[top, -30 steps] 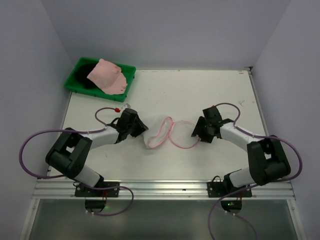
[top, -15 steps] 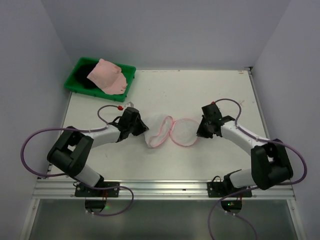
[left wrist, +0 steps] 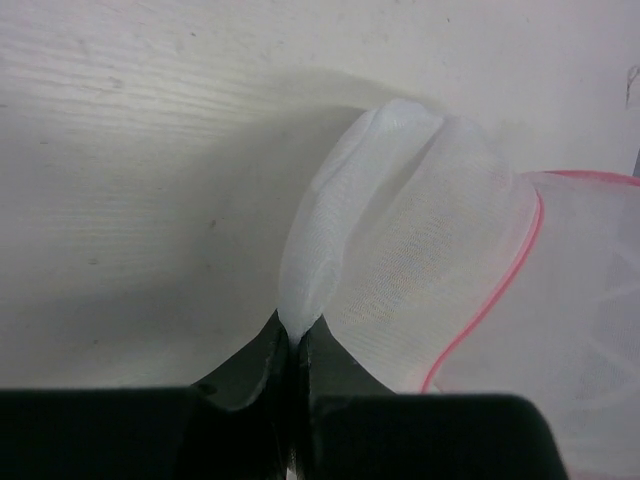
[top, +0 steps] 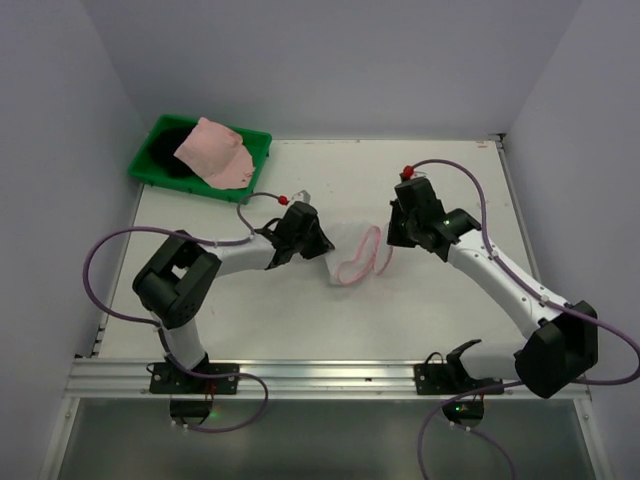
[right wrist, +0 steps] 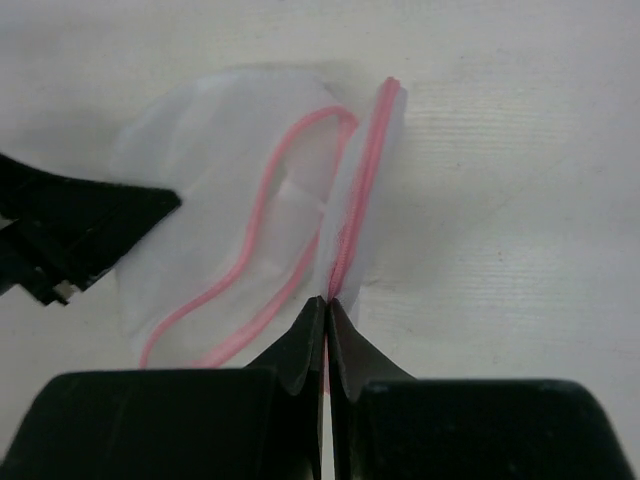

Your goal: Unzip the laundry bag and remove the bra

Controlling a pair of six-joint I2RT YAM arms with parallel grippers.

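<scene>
Top view: the laundry bag (top: 352, 256) lies at the middle of the table (top: 420, 320), stretched between the 2 arms. The left gripper (top: 322, 247) is at its left edge and the right gripper (top: 388, 244) at its right edge. A green tray (top: 141, 170) sits in the upper left of the frame with a pink cloth (top: 215, 150) in it. I cannot tell whether that cloth is the bra.

Left wrist view: the left gripper (left wrist: 292, 338) is clenched on 1 thin fold of the bag's (left wrist: 420, 240) white mesh, low in the frame. The pinch is small, so the likely failure is the mesh sliding out once the other arm pulls. A hard pull could also snag or tear the fine weave.

Right wrist view: the right gripper (right wrist: 326, 312) is clamped on the pink zipper rim (right wrist: 362, 180) at lower centre, and the bag (right wrist: 220, 190) spreads to the upper left. I cannot tell whether the zipper's pull tab sits between the fingertips. If only the rim is caught, pulling would drag or lift the whole bag rather than open it. The 2 pink edges look parted, so the bag seems at least partly open. No bra shows through the mesh here. Pulling the arms further apart with no slack could pull 1 grip off.
</scene>
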